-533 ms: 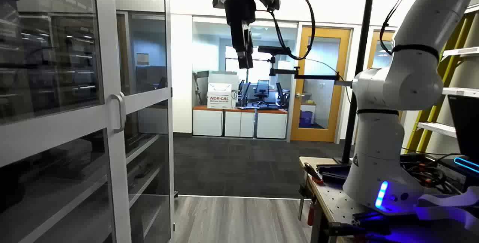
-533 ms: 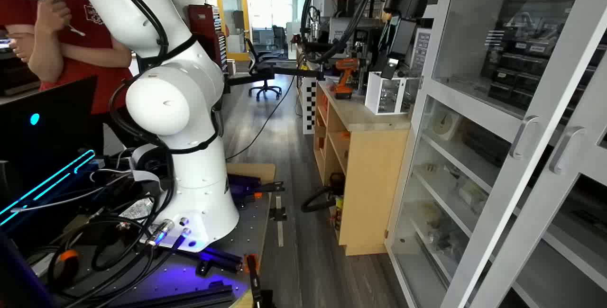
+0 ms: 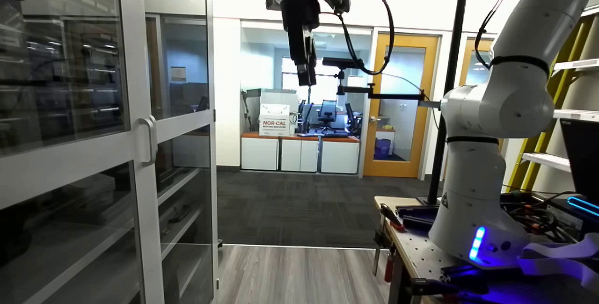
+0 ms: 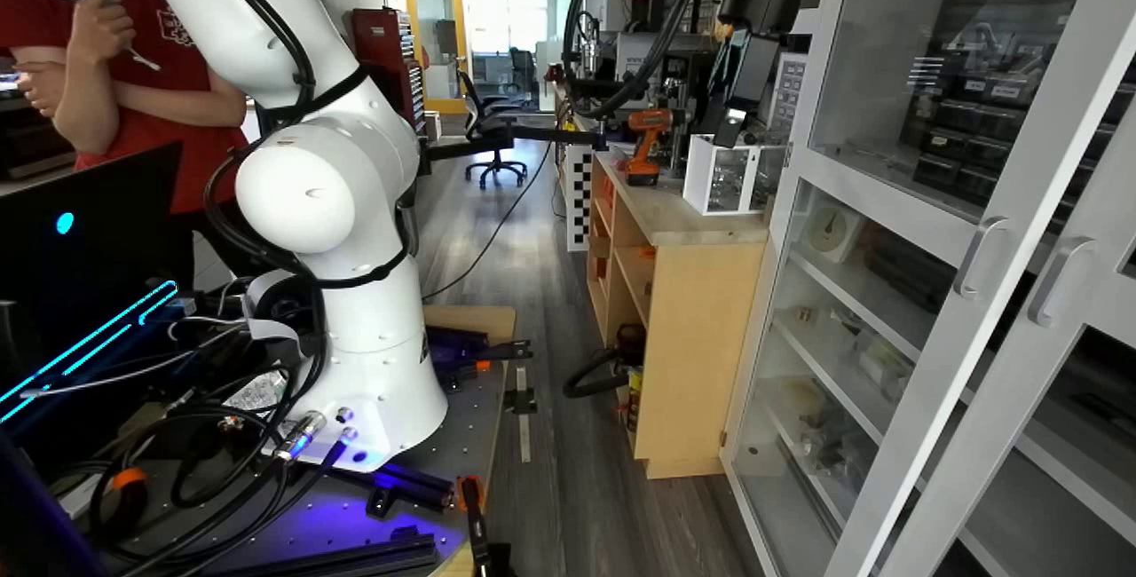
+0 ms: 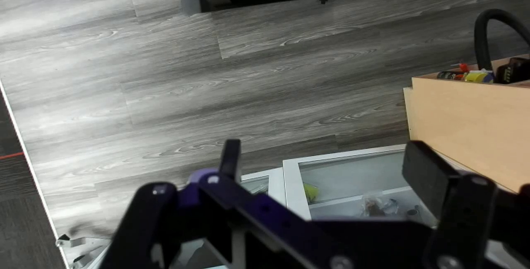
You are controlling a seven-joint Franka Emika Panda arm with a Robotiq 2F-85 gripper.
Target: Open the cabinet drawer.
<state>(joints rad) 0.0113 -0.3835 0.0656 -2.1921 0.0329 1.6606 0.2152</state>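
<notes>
The cabinet has white-framed glass doors and stands on the left in an exterior view (image 3: 70, 167) and on the right in an exterior view (image 4: 887, 206). A grey curved handle (image 3: 152, 140) shows on it, and two handles stand side by side, one (image 4: 974, 257) on each door (image 4: 1056, 286). The doors look shut or nearly shut. No separate drawer front can be made out. My gripper (image 3: 307, 78) hangs pointing down, high up and apart from the handles; it also shows in an exterior view (image 4: 737, 120). In the wrist view my gripper (image 5: 327, 153) is open with nothing between its fingers, above the cabinet's door frames (image 5: 295, 180).
A wooden bench (image 4: 701, 346) with an orange drill (image 4: 646, 146) and a white box (image 4: 710, 177) adjoins the cabinet. The robot's table (image 3: 412, 248) holds cables and clamps. A person in red (image 4: 195, 106) stands behind the arm. Grey wood floor (image 5: 207, 87) lies below.
</notes>
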